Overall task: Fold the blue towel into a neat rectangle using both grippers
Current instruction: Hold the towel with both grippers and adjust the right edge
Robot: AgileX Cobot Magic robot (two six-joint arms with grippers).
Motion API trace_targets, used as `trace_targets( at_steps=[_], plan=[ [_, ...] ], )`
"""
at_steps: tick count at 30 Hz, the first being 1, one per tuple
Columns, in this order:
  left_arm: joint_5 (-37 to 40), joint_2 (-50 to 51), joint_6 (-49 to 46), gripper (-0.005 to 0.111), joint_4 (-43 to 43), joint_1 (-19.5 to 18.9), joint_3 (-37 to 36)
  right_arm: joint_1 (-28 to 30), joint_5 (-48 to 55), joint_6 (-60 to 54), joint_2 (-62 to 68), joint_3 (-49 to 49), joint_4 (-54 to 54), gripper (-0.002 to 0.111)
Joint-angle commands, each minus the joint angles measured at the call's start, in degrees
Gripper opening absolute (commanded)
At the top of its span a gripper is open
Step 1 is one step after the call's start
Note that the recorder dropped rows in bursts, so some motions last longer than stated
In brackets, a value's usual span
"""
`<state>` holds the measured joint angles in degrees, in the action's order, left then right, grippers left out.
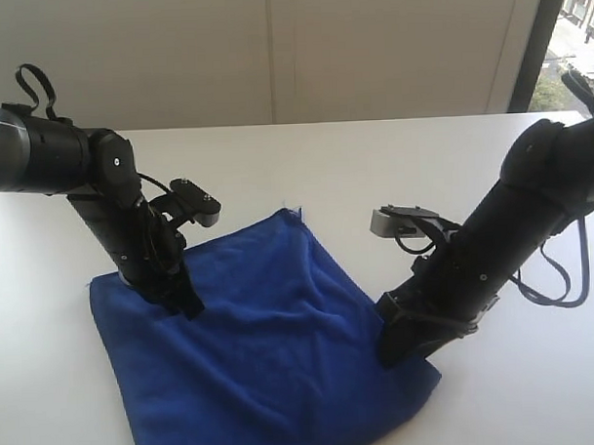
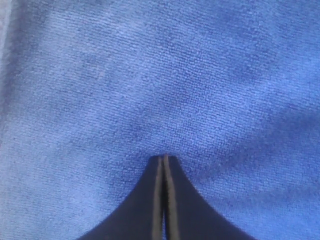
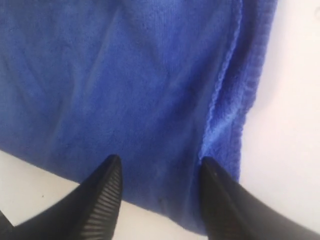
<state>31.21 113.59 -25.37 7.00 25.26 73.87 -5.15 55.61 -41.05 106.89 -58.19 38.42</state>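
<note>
The blue towel [image 1: 272, 350] lies spread flat on the white table, one corner pointing to the back. My left gripper [image 1: 191, 309] stands on the towel near its left corner. In the left wrist view its jaws [image 2: 163, 157] are shut, tips against the plush cloth [image 2: 165, 75], and no fold shows between them. My right gripper [image 1: 394, 356] is down at the towel's right corner. In the right wrist view it [image 3: 160, 162] is open, its fingers straddling the hemmed edge of the towel [image 3: 125, 75], one fingertip [image 3: 212, 167] over a rolled-up hem.
The white table [image 1: 353, 162] runs on behind and to both sides of the towel, and bare table [image 3: 290, 125] shows beside the hem. A pale wall stands at the back, with a window at the far right.
</note>
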Motion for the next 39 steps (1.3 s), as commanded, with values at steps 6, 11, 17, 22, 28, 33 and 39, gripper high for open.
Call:
trace_targets(
  at_steps=[6, 11, 17, 22, 28, 33, 39],
  plan=[
    [-1.2, 2.4, 0.0, 0.0, -0.7, 0.0, -0.6, 0.2, 1.2, 0.2, -0.6, 0.0, 0.0, 0.046],
    [-1.2, 2.4, 0.0, 0.0, -0.7, 0.0, -0.6, 0.2, -4.4, -1.0, 0.0, 0.0, 1.6, 0.046],
    [-1.2, 2.4, 0.0, 0.0, -0.7, 0.0, -0.6, 0.2, -2.3, -4.4, 1.8, 0.0, 5.8, 0.046],
    [-1.2, 2.4, 0.0, 0.0, -0.7, 0.0, -0.6, 0.2, -4.0, -5.1, 2.2, 0.0, 6.0, 0.046],
    [-1.2, 2.4, 0.0, 0.0, -0.7, 0.0, -0.6, 0.2, -8.3, -5.1, 2.5, 0.0, 5.9, 0.046],
    [-1.5, 2.4, 0.0, 0.0, -0.7, 0.0, -0.6, 0.2, -8.0, -5.1, 2.5, 0.0, 5.9, 0.042],
    [-1.6, 2.4, 0.0, 0.0, -0.7, 0.0, -0.6, 0.2, -8.7, -5.1, 2.6, 0.0, 5.9, 0.014]
  ],
)
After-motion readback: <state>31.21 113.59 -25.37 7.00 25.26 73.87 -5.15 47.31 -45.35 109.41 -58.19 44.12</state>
